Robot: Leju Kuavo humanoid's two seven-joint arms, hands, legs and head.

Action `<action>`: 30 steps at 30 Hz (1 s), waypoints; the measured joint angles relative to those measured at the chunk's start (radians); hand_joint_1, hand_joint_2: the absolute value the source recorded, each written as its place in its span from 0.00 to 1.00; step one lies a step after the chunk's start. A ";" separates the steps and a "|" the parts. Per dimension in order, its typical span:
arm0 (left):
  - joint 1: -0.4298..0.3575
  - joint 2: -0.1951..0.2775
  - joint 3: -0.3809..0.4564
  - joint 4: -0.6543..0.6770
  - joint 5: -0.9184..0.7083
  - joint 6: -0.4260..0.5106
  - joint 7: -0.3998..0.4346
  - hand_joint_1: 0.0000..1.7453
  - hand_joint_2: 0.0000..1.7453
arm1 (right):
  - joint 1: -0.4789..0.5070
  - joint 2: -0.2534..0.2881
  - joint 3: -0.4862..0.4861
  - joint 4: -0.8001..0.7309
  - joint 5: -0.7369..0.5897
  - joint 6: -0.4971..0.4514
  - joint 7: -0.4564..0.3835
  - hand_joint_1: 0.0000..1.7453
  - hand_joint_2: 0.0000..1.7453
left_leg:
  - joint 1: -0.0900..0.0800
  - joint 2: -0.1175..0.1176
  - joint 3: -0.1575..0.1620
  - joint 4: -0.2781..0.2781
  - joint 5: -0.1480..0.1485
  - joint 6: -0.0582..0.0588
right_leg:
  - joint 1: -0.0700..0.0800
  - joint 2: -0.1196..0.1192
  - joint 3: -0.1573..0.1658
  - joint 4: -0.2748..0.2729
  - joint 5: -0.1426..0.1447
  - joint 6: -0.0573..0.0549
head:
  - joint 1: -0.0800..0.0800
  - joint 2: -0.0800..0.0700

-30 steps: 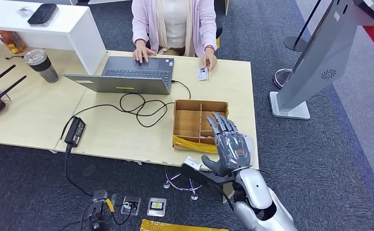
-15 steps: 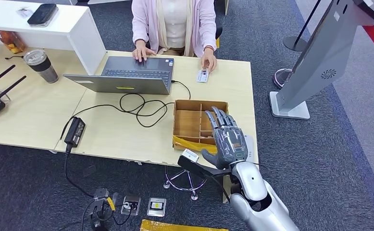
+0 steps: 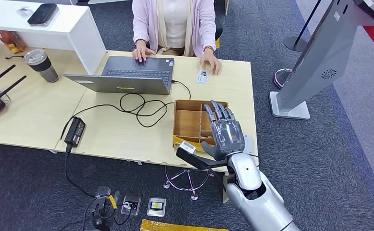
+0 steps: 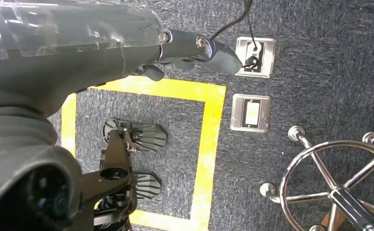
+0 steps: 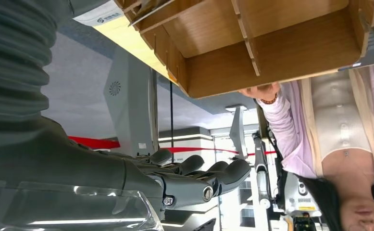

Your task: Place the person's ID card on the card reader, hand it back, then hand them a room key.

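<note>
One robot hand (image 3: 226, 132), the right one, is being held open over the wooden box (image 3: 191, 123) with fingers spread, gripping nothing. The ID card (image 3: 203, 75) is being kept on the desk (image 3: 113, 130) under the person's fingertips (image 3: 211, 63).

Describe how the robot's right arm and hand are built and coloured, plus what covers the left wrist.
The right arm is glossy silver with rounded shells and a dark joint gap. The right hand is dark metallic grey, with segmented fingers and a thick grey thumb. A black bracket carrying a small white-topped module sticks out at the wrist. The left hand is dark grey with visible screws, behind a clear plastic cover.
</note>
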 joint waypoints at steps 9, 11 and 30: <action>-0.012 -0.004 -0.001 -0.002 -0.013 0.000 0.015 0.00 0.00 | -0.017 0.013 -0.004 0.077 0.016 -0.015 -0.003 0.00 1.00 | 0.000 0.000 0.000 0.000 0.000 0.000 | 0.000 0.000 0.000 0.000 0.000 0.000 | 0.000 0.000; -0.014 -0.004 -0.001 -0.002 -0.017 0.000 0.016 0.00 0.00 | -0.021 0.018 -0.004 0.093 0.018 -0.019 -0.003 0.00 1.00 | 0.000 0.000 0.000 0.000 0.000 0.000 | 0.000 0.000 0.000 0.000 0.000 0.000 | 0.000 0.000; -0.038 -0.014 -0.012 -0.002 -0.042 0.002 0.048 0.00 0.00 | -0.028 0.028 -0.027 0.198 0.015 -0.056 -0.016 0.00 1.00 | 0.000 0.000 0.000 0.000 0.000 0.000 | 0.000 0.000 0.000 0.000 0.000 0.000 | 0.000 0.000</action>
